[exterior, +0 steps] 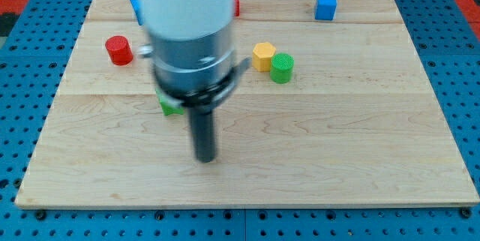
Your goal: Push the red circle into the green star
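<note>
The red circle [118, 49] sits on the wooden board [337, 143] at the view's upper left. The green star [170, 106] lies to its lower right, mostly hidden behind the arm, with only a green corner showing. My tip [205, 158] moves low over the board to the lower right of the green star and well to the lower right of the red circle, touching neither.
A yellow block [262, 55] and a green circle [282, 68] touch each other right of the arm. A blue cube [325, 6] stands at the top right. A blue block [136, 8] and a red block [235, 4] peek out behind the arm at the top.
</note>
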